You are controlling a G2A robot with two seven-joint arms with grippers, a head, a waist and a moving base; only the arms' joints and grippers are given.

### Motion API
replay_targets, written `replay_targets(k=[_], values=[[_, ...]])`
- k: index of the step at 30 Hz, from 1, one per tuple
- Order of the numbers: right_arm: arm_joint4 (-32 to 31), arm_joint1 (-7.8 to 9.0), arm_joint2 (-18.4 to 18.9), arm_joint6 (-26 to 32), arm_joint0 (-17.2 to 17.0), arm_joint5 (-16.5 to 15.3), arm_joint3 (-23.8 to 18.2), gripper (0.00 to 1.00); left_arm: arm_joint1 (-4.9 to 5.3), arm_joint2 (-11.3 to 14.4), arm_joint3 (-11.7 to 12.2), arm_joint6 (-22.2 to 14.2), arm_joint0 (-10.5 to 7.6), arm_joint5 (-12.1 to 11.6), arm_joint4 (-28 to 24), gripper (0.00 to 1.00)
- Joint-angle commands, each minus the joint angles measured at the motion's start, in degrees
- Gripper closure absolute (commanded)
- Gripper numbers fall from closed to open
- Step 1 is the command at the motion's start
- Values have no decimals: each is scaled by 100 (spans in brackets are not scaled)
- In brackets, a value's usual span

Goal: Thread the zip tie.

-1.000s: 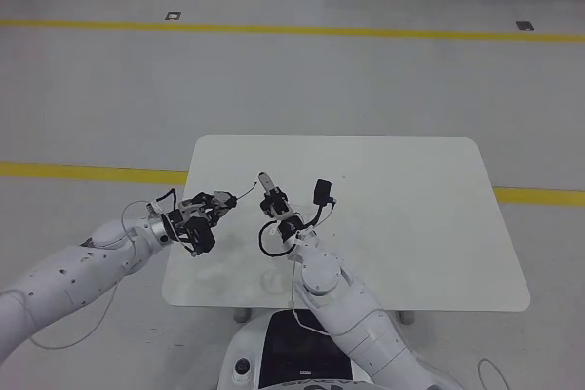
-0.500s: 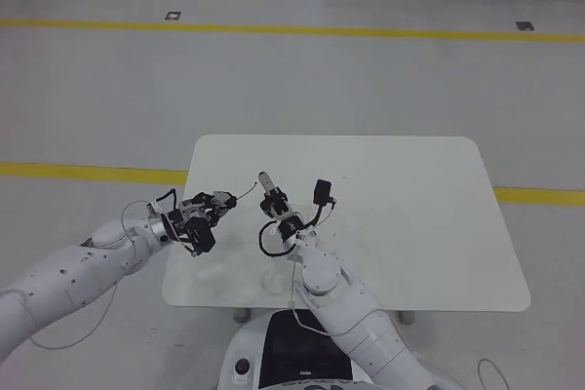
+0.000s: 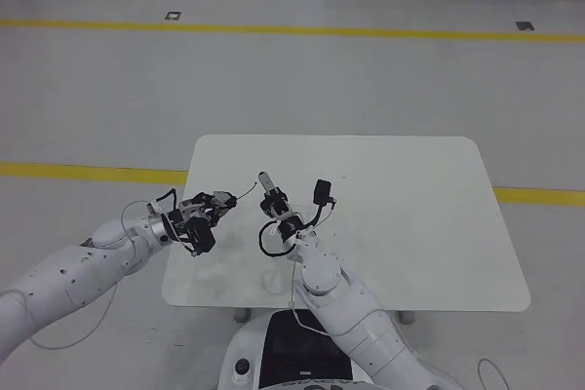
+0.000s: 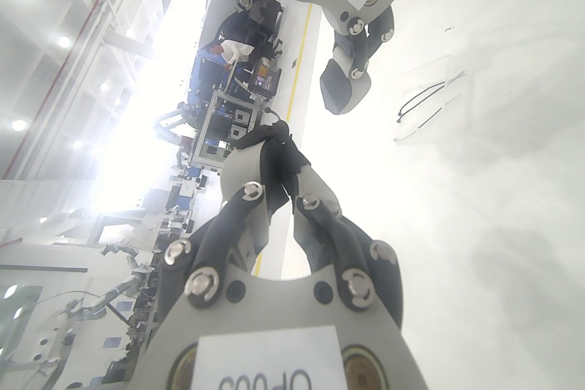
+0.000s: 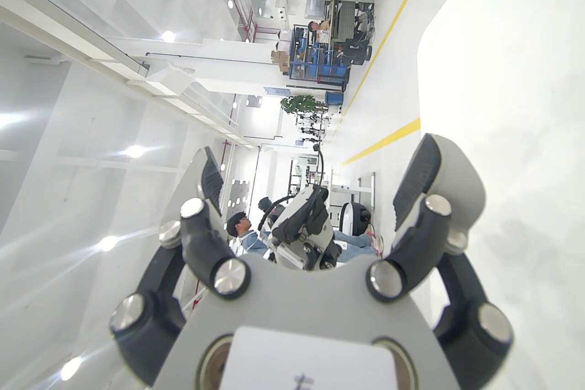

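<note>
Above the left part of the white, round-cornered table, not far in from its left edge, the left claw is clamped tight on a thin black plastic zip tie. It pinches the tie at one end, so the rest of the strap is free and arcs away from the claw toward the middle of the table, clear of the tabletop. Held like this, the loose end is offered to the other arm rather than lying flat, where it would be hard to pick up. Just beside that loose end, a little farther from the left edge, hangs the right claw, its two ribbed fingers spread wide with nothing gripped. It faces the left claw, which suggests it is placed to take the free end and bend it round to the head. The threading itself looks not yet done, though the strap is too fine to tell which end is pinched.
</note>
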Motion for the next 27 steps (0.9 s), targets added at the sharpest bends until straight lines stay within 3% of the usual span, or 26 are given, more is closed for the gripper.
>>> replay_targets(k=[1,3,7,12,15,19,27], values=[[0,0,0,0,0,0,0,0,0,0,0,0,0,0,0,100],[0,0,0,0,0,0,0,0,0,0,0,0,0,0,0,100],[0,0,0,0,0,0,0,0,-79,-159,6,-125,-78,-336,-179,100],[0,0,0,0,0,0,0,0,-208,-380,413,-57,-248,-668,-325,100],[0,0,0,0,0,0,0,0,-290,-485,722,89,-352,-1075,-460,100],[0,0,0,0,0,0,0,0,-379,-583,1173,579,-485,-1746,-563,100],[0,0,0,0,0,0,0,0,-550,-582,1997,1890,-677,-3108,-346,100]])
